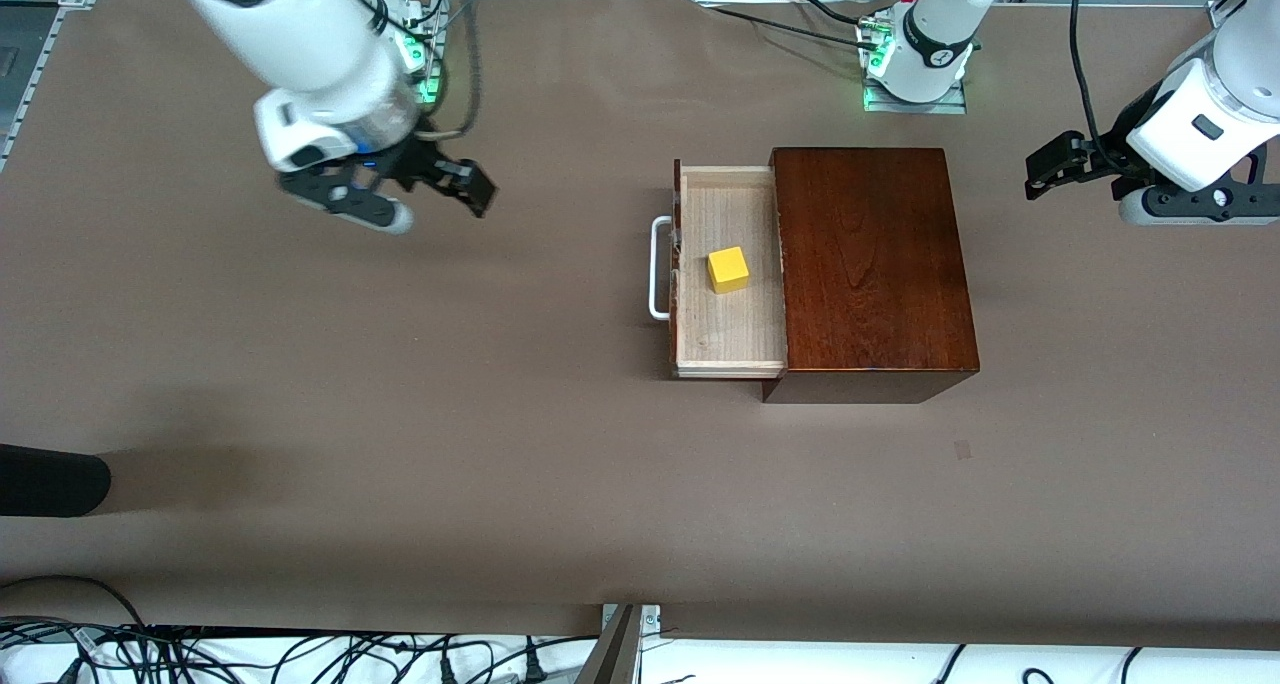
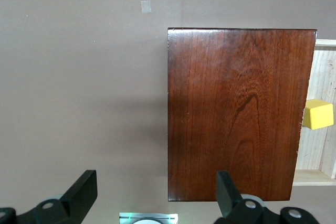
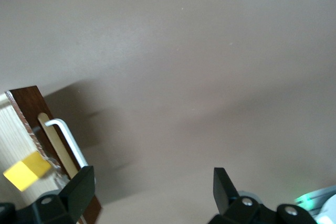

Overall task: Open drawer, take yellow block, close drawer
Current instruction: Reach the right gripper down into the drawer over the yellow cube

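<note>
drawer (image 1: pixel 728 269) pulled out | yellow block (image 1: pixel 728 269) inside it | right gripper (image 1: pixel 440 199) open over table | left gripper (image 2: pixel 157 195) open

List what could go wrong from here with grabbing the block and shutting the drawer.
1. The yellow block sits in the open drawer close to the wooden box; a descending finger might clip the box's edge.
2. The right gripper, open over bare table, is well off from the white handle; a skewed push could shift the box instead of closing the drawer.
3. The left gripper, open, waits past the box's end.
</note>
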Robot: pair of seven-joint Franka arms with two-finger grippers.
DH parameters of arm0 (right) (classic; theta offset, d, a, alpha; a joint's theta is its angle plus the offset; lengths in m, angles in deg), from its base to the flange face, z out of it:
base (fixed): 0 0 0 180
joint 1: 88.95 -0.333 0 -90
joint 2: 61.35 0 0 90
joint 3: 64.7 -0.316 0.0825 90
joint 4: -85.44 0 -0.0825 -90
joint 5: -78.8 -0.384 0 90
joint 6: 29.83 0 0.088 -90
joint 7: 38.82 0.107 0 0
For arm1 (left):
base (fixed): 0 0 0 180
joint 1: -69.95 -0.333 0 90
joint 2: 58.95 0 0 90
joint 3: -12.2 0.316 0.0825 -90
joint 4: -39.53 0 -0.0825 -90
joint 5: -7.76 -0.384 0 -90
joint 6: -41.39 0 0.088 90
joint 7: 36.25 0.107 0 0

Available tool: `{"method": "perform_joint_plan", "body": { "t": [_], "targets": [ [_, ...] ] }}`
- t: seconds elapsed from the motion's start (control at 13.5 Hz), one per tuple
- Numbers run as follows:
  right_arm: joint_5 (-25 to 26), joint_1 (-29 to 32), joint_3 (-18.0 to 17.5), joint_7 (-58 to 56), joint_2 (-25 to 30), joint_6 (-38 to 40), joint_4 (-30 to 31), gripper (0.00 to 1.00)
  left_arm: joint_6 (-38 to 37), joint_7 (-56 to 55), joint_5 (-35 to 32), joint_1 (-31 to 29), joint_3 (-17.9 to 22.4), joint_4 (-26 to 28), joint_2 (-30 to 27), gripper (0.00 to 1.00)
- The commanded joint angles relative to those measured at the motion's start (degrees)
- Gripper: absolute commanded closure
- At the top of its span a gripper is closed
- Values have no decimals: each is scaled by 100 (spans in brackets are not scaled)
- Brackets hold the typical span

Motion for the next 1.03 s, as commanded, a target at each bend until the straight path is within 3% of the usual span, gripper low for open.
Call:
{"method": "perform_joint_plan", "body": {
  "t": [0.0, 0.52, 0.96],
  "targets": [
    [337, -607, 38, 1623, -794, 72, -949, 0, 87, 228, 98, -135, 1, 93, -102, 0],
    [381, -1566, 108, 4761, -2728, -50, -3112, 0, 87, 518, 151, -382, -8, 66, -85, 0],
    [390, -2243, 187, 7558, -3397, -859, -3202, 0, 95, 510, 160, -382, -43, 75, -76, 0]
  ]
}}
